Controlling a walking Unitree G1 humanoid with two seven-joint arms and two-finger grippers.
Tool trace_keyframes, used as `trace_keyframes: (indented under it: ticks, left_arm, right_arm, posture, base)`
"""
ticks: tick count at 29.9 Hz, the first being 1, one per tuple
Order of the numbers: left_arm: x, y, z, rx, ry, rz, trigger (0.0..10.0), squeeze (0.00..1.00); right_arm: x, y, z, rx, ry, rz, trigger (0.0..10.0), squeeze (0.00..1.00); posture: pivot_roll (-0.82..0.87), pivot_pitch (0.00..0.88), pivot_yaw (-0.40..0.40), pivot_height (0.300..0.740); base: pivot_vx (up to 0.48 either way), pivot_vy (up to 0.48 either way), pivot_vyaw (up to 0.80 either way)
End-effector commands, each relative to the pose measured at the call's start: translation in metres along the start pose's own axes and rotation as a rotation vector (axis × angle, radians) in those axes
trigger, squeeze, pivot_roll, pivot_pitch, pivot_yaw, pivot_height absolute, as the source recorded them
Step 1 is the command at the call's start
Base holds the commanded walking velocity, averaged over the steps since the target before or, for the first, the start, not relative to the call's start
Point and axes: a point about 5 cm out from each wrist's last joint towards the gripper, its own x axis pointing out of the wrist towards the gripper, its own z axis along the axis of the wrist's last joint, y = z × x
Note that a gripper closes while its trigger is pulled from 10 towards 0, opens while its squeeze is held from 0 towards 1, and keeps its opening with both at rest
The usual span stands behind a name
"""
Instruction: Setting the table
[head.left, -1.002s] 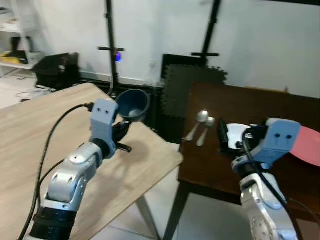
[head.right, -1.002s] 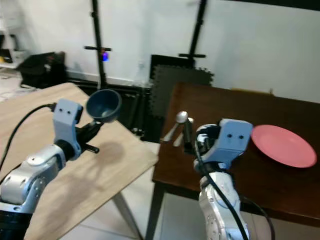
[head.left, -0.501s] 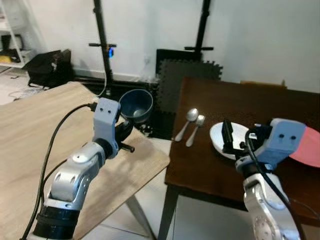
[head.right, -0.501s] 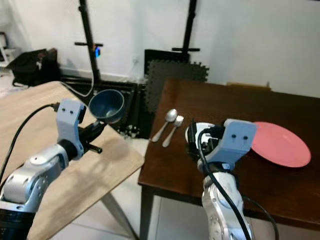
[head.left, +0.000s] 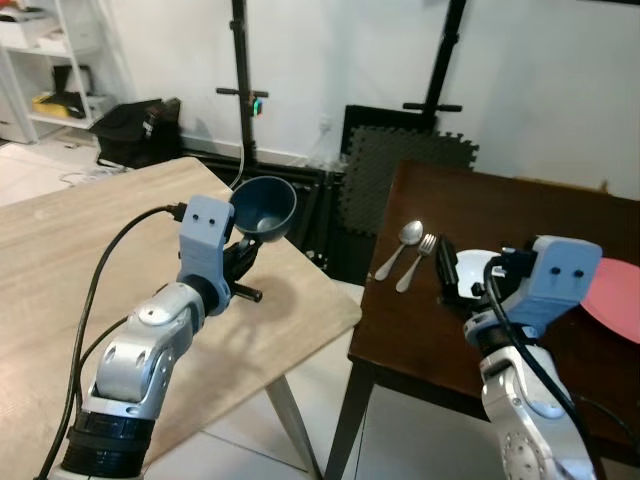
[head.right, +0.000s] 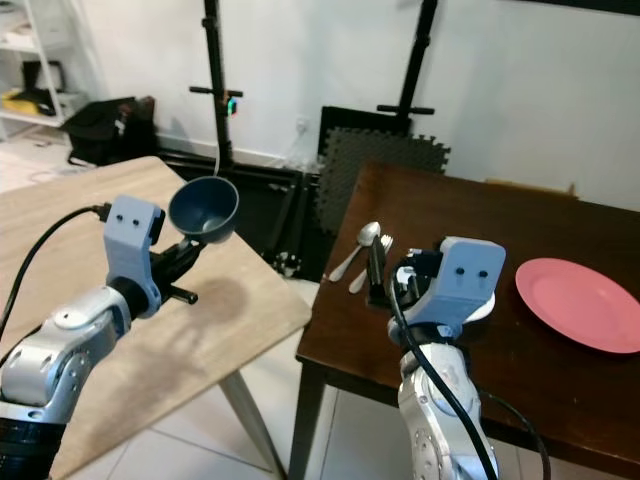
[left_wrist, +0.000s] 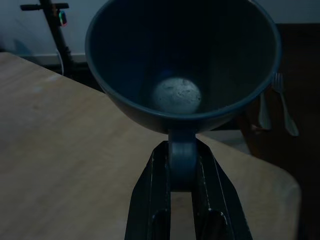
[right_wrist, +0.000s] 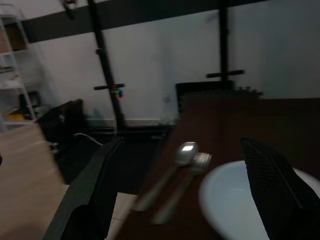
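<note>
- I see the blue bowl (head.left: 263, 207) raised off the light wooden table (head.left: 70, 240), above its corner nearest the dark table (head.right: 520, 330), with its opening tilted toward the camera.
- My left gripper (left_wrist: 183, 165) has its two black fingers pinched on the bowl's short stem, one finger on each side, as the left wrist view shows.
- In that same view I can make out a pale round patch at the bottom of the bowl.
- A white bowl (head.left: 478, 275) lies on the dark table, near its front edge.
- My right gripper (right_wrist: 195, 185) hovers just over that white bowl with its fingers spread wide apart, holding nothing.
- A spoon (head.right: 358, 245) and a fork (head.right: 372, 260) lie side by side on the dark table, just beside the white bowl, toward the wooden table.
- A pink plate (head.right: 585, 302) sits farther to the right on the same table, apart from the white bowl.
- Behind the tables I see black stands (head.left: 240, 90) and a dark foam mat (head.left: 405, 165) against the white wall.
</note>
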Motion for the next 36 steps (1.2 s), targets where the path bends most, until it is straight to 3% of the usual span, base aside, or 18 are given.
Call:
trace_keyframes:
  ticks: [1, 6, 18, 22, 26, 29, 31, 32, 34, 35, 36]
  left_arm:
    - [0.001, -0.003, 0.002, 0.008, -0.006, -0.02, 10.0, 0.0]
    - [0.001, -0.003, 0.002, 0.008, -0.008, -0.021, 10.0, 0.0]
    - [0.002, -0.002, 0.003, -0.002, -0.009, -0.015, 10.0, 0.0]
    - [0.002, 0.001, -0.005, 0.007, 0.051, -0.005, 10.0, 0.0]
    - [0.003, 0.008, -0.025, -0.007, 0.202, -0.05, 10.0, 0.0]
    - [0.005, 0.007, -0.024, -0.009, 0.195, -0.09, 10.0, 0.0]
    - [0.011, 0.011, -0.021, 0.006, 0.186, -0.1, 10.0, 0.0]
    - [0.019, 0.021, -0.013, 0.103, 0.16, -0.115, 10.0, 0.0]
    - [0.022, 0.024, -0.01, 0.141, 0.147, -0.139, 10.0, 0.0]
    - [0.024, 0.029, -0.002, 0.224, 0.094, -0.177, 10.0, 0.0]
    - [0.025, 0.03, 0.001, 0.25, 0.07, -0.194, 10.0, 0.0]
  right_arm:
    - [-0.002, -0.005, 0.001, -0.003, -0.005, -0.024, 10.0, 0.0]
    - [-0.002, -0.005, 0.001, -0.003, -0.005, -0.026, 10.0, 0.0]
    - [-0.001, -0.005, 0.0, -0.003, -0.005, -0.025, 10.0, 0.0]
    - [-0.001, -0.005, 0.001, -0.004, -0.007, -0.024, 10.0, 0.0]
    - [0.0, -0.005, 0.001, -0.005, -0.012, -0.023, 10.0, 0.0]
    - [0.001, -0.005, 0.003, -0.009, -0.019, -0.021, 10.0, 0.0]
    - [0.004, -0.005, 0.006, -0.023, -0.035, -0.013, 10.0, 0.0]
    - [0.012, -0.002, 0.015, -0.079, -0.081, 0.019, 10.0, 0.0]
    - [0.016, -0.001, 0.019, -0.089, -0.098, 0.028, 10.0, 0.0]
    - [0.022, -0.001, 0.028, -0.09, -0.127, 0.034, 10.0, 0.0]
    - [0.024, -0.001, 0.03, -0.09, -0.136, 0.035, 10.0, 0.0]
  posture:
    - [-0.02, 0.046, 0.038, 0.74]
    - [-0.02, 0.047, 0.04, 0.74]
    - [-0.02, 0.043, 0.039, 0.74]
    - [-0.02, 0.041, 0.039, 0.74]
    - [-0.01, 0.042, 0.034, 0.74]
    - [-0.01, 0.049, 0.034, 0.74]
    - [-0.01, 0.054, 0.036, 0.74]
    - [-0.02, 0.064, 0.043, 0.74]
    - [-0.02, 0.072, 0.046, 0.74]
    - [-0.03, 0.091, 0.051, 0.74]
    - [-0.03, 0.091, 0.051, 0.74]
  base:
    - [0.0, -0.412, 0.0]
    - [0.0, -0.369, 0.0]
    - [0.0, 0.0, 0.0]
    - [0.0, 0.0, 0.0]
    - [0.0, 0.0, 0.0]
    - [0.0, 0.0, 0.0]
    - [0.0, 0.0, 0.0]
    - [0.0, 0.0, 0.0]
    - [0.0, 0.0, 0.0]
    - [0.0, 0.0, 0.0]
    - [0.0, 0.0, 0.0]
